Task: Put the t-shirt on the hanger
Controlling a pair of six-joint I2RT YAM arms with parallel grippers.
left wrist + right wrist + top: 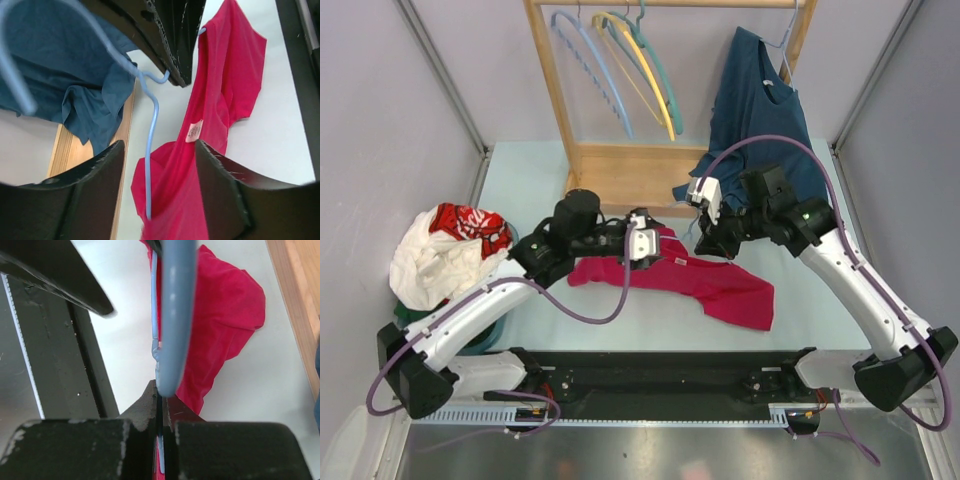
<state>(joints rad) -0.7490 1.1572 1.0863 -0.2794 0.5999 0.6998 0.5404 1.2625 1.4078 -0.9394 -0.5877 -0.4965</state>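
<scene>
Right end effector (161, 397) clamps the hanger (151, 135); left end effector (159, 146) gapes wide. We should pinch the hanger's free arm in the left end effector, with the hanger held level.

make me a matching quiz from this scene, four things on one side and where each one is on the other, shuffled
Things:
1. t-shirt
2. hanger
3. dark blue shirt
4. red-and-white garment

Places:
a. hanging from the wooden rack
b. heaped at the left edge of the table
c. lying on the table in front of the rack
d. pinched in the right jaws

Pairs: 1-c, 2-d, 3-a, 4-b
</scene>
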